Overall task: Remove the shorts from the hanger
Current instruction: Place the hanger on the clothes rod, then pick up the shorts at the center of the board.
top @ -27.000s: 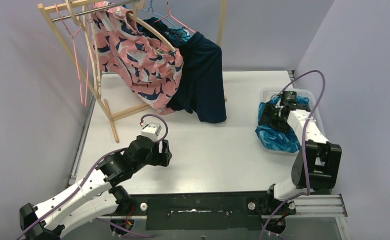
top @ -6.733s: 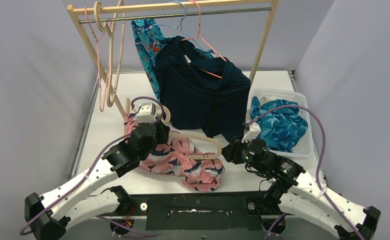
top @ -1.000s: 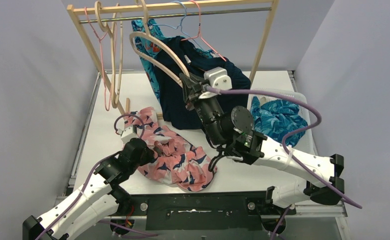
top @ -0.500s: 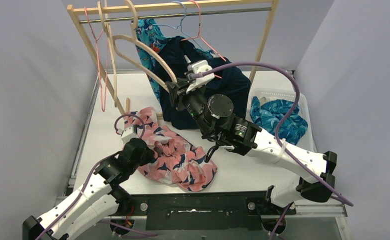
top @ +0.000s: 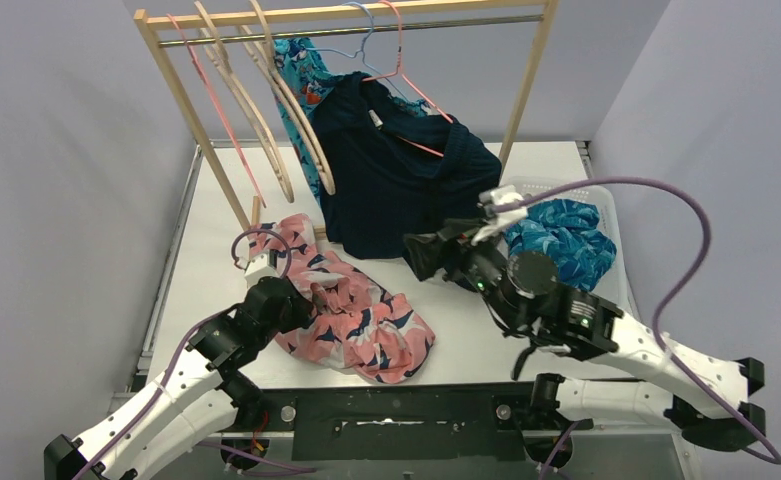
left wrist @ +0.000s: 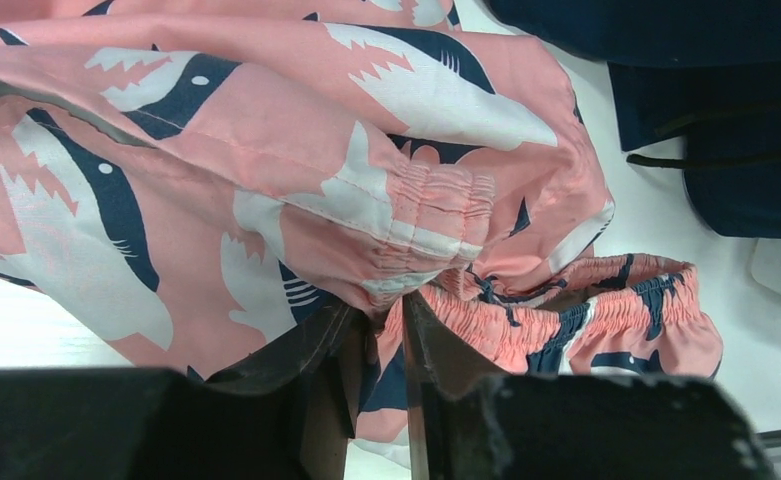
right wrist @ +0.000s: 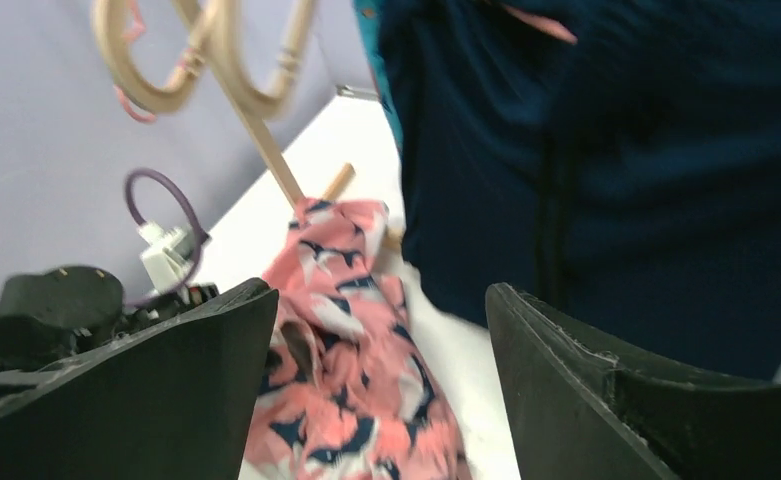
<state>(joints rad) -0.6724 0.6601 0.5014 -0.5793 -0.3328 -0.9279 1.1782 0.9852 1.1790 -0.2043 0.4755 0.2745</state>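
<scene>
Down near the table's near-left corner, the left gripper [left wrist: 386, 318] has its fingertips [left wrist: 331, 350] almost together, with a fold of elastic waistband at the slit. Whether they bite on it or only flank it I cannot tell. That waistband belongs to the pink-and-navy shorts [top: 351, 320], which are off their hanger and lie heaped toward the near edge. If the fold is caught when this arm lifts, the heap could be dragged over that edge.

The right gripper [right wrist: 381, 300] is spread wide and empty. It hovers over the table's middle and faces the dark navy shorts [top: 396, 180], which hang on a pink wire hanger [top: 416, 100] at the far edge. A downward tug there could slide the hanger along the rail or tip the wooden rack [top: 216, 180]. The slanted empty wooden hangers [top: 296, 130] could also snag an arm or its cable.

A small white tag [top: 375, 118] shows at the navy waistband but is too small to read. No other writing is legible; the pink print is sharks.
</scene>
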